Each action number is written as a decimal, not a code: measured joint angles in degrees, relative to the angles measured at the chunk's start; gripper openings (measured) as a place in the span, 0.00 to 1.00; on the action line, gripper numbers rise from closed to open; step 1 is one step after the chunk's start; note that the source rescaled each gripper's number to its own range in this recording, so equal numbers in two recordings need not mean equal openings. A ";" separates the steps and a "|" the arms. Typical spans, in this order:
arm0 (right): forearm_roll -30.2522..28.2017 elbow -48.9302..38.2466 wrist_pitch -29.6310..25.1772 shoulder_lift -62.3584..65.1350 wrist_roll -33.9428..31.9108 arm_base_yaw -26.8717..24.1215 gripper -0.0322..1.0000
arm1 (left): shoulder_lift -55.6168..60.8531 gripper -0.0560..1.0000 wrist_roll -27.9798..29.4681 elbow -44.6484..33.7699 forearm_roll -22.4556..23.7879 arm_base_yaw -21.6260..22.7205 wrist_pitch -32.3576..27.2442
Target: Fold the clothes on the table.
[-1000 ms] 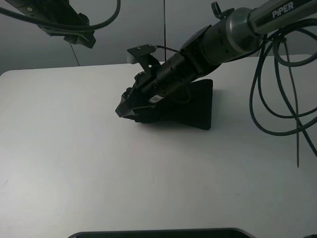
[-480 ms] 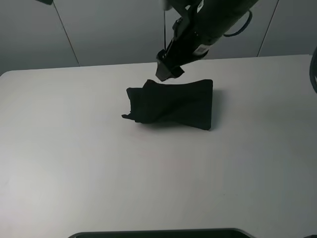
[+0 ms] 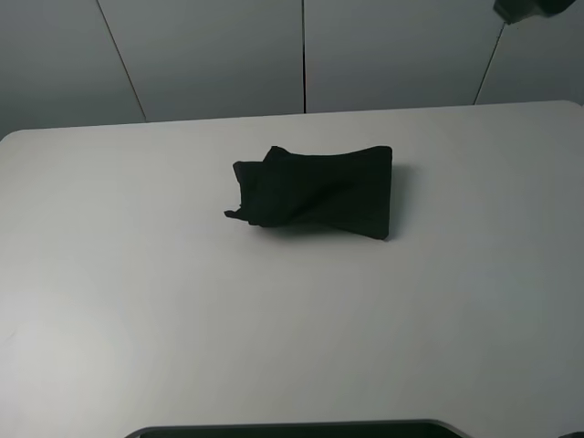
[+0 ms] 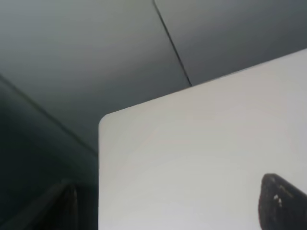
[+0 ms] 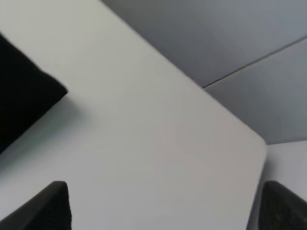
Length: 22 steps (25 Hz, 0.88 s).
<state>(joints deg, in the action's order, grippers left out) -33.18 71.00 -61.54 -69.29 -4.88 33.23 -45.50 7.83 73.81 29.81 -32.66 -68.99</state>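
A black garment (image 3: 315, 190) lies bunched and partly folded on the white table (image 3: 274, 319), a little behind its middle. No gripper touches it. In the exterior view only a dark bit of the right arm (image 3: 534, 7) shows at the top right corner; the left arm is out of view there. In the right wrist view my right gripper (image 5: 165, 208) is open and empty, raised above the table, with a corner of the garment (image 5: 19, 91) at the frame's edge. In the left wrist view my left gripper (image 4: 172, 211) is open and empty over a rounded table corner (image 4: 108, 124).
Grey wall panels (image 3: 301, 55) stand behind the table. A dark rounded edge (image 3: 292, 429) shows at the table's near side. The table's far right corner (image 5: 254, 143) shows in the right wrist view.
The right arm let go of the garment's left end, rose, and pulled away to the upper right. The left arm left the view. The garment stays put.
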 joint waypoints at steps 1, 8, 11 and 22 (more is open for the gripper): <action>-0.32 0.00 -1.03 3.53 -0.43 0.00 0.85 | 1.90 0.98 0.11 0.00 0.43 0.00 -0.32; -0.46 0.00 -7.03 29.33 -0.16 0.00 0.96 | 17.31 0.98 1.96 0.00 -1.51 0.00 -0.85; 0.60 0.12 -7.90 39.52 3.55 0.00 1.00 | 22.93 0.98 3.03 0.00 -4.24 0.00 -1.10; 6.54 0.24 -8.48 58.88 23.84 -10.83 1.00 | 30.13 0.98 2.66 0.10 -6.49 0.00 -1.20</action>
<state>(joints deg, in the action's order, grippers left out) -26.64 71.24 -70.02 -10.40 18.95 22.41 -15.36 10.49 73.91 23.33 -32.66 -70.19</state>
